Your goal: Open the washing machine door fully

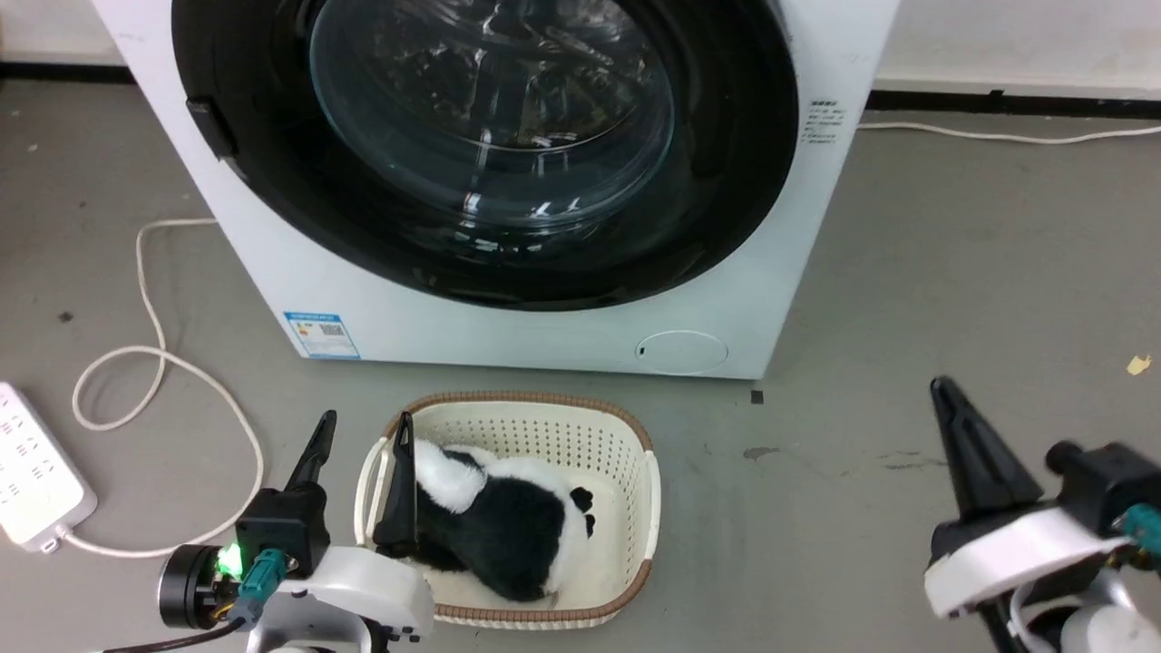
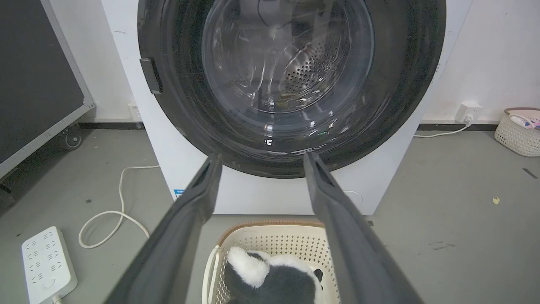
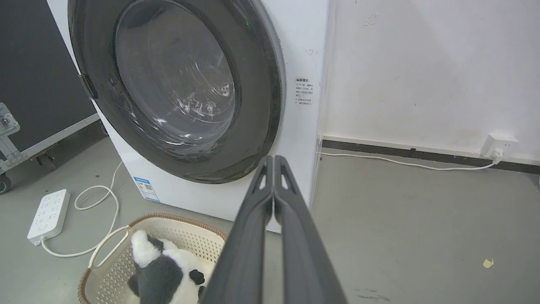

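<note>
- At the far left, a white power strip [image 1: 32, 472] is lying on the floor, well apart from the white washing machine [image 1: 508, 336].
- The left gripper [image 1: 365, 419] is hovering low over the near-left rim of the basket [image 1: 521, 399]. Its fingers are spread wide and carrying nothing. In the left wrist view they are pointing forward and up at the lower arc of the washing machine door [image 2: 287, 63].
- A small black tab [image 1: 210, 127] is sitting on the door's left rim, above the left fingers and slightly to their left. It is probably the pull point, though the views are too coarse to be sure.
- The door itself is lying closed, flat against the machine's front. Its glass bowl is bulging at the centre, and the whole round is standing above and beyond both grippers.
- A panda plush [image 1: 508, 517] is lying in the basket, which is standing on the floor just before the machine, under the door's lower arc.
- The right gripper [image 1: 943, 394] is hanging off to the right of the machine, its fingers pressed together on nothing. It is well apart from the door and on the side away from the tab.
- On this reading the left arm is looking the nearer one. The coming move is calling for a reach up and leftward to the tab, then a pull toward the robot, with the door likely swinging out to the right.
</note>
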Controlling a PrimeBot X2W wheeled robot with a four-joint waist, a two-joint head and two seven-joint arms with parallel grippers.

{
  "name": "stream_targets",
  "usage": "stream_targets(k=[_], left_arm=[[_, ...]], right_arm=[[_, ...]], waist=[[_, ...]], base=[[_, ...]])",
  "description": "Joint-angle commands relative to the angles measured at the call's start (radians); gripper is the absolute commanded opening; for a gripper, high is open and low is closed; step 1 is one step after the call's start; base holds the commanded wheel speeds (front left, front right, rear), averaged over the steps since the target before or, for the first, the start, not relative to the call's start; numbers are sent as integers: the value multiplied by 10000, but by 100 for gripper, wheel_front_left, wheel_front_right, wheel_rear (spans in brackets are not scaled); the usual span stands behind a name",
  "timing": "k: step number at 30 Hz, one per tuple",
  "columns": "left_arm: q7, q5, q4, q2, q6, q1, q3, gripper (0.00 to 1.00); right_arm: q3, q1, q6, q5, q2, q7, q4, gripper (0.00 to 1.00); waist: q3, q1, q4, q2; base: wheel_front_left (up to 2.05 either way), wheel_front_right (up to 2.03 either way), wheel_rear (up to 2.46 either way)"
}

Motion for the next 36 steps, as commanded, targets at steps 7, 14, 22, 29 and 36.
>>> stream_targets(k=[7,14,22,29,36], left_arm=[[-232,-176,-111,6,123,-415,-104,100],[-358,-264,-165,7,164,-556,-158,100],[-525,-403,-232,8,196,-799,-245,100],[-671,-544,-268,9,230,-1008,-353,100],[-817,-703,-295,10,289,-1166,-499,100]], right_arm=[[-461,-1062,-5,1250,-175,379,131,0],[-902,-1978,-6,2120,-153,950,449,0],[-1555,-3530,-7,3066,-56,1864,1224,0],[-2177,-5052,-7,3902,111,2905,2158,0],[-2905,-6615,-8,4514,162,4083,3309,0]], waist=[[401,-1,273,0],[735,-1,464,0],[1231,-1,708,0],[1645,-1,930,0],[2044,-2,1184,0]], base=[[0,0,0],[0,0,0],[0,0,0],[0,0,0],[0,0,0]])
